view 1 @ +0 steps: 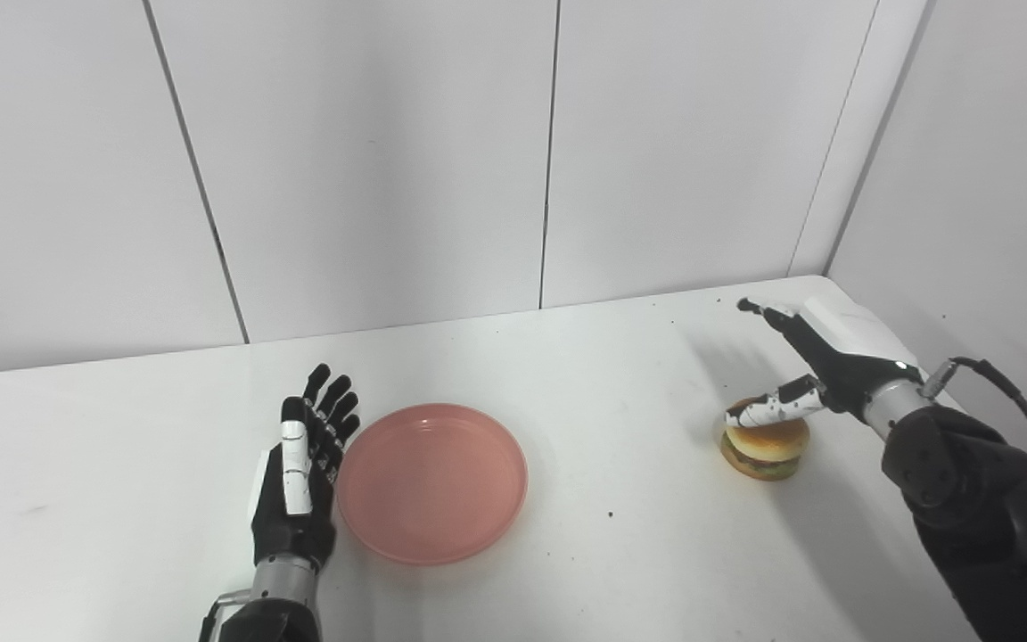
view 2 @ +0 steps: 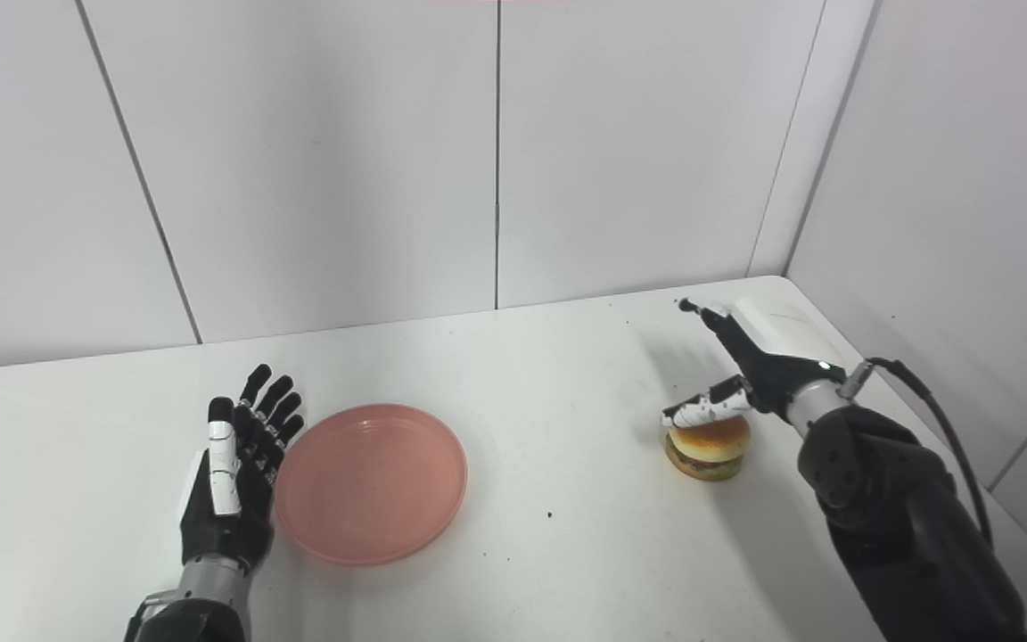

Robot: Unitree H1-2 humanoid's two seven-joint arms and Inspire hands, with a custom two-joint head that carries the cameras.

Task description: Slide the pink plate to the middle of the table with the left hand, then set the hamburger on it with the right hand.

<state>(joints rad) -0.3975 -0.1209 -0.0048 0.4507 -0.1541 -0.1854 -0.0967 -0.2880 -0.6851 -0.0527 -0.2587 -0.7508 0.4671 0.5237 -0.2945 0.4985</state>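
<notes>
Left eye view: pink plate sits on the white surface, left of centre. Left robot hand released, fingers spread, just beside its left rim. Plate looks stiff, light, likely slippery; push at the rim.

Right eye view: hamburger well right of the plate. Right robot hand spread above it, thumb over the bun, grasping nothing. Probably soft; pinch the sides.

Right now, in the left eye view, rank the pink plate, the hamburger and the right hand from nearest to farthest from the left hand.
1. Pink plate, right beside the left hand.
2. Hamburger, far across on the right.
3. Right hand, open above and just beyond the hamburger.
</notes>
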